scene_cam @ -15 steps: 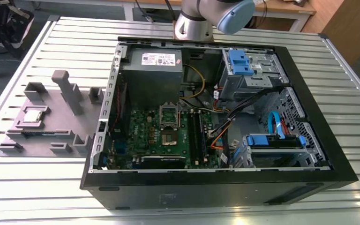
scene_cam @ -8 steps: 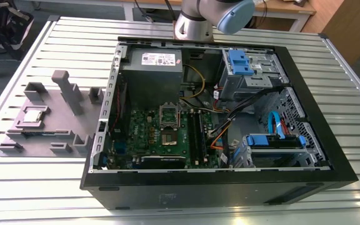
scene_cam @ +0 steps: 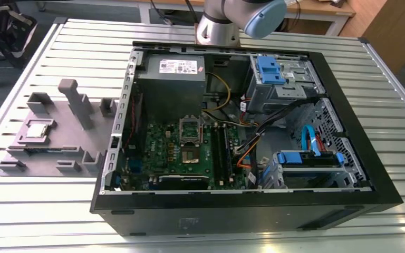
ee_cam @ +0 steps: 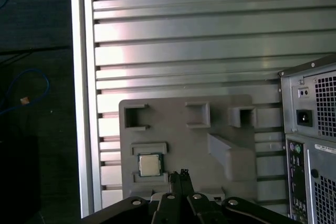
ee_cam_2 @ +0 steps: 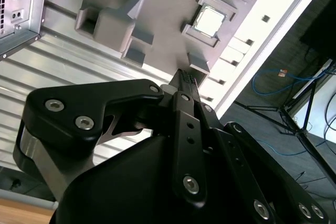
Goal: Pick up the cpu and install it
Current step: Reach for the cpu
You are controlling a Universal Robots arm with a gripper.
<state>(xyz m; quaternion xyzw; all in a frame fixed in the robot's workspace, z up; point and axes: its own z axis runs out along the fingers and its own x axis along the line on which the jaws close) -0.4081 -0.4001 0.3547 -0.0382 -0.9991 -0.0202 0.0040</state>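
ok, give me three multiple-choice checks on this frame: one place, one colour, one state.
1. Where is the cpu?
A) motherboard socket
B) recess in the grey fixture plate
C) on the bare table

2. Colour of the drive-bay brackets in the computer case?
A) red
B) green
C) blue

3. State of the gripper?
A) shut, holding nothing
B) shut on the cpu
C) wide open

Answers:
1 B, the chip sits in a square recess of the plate.
2 C, they are plainly blue in the exterior view.
3 A, its fingertips meet with the cpu lying apart from them.
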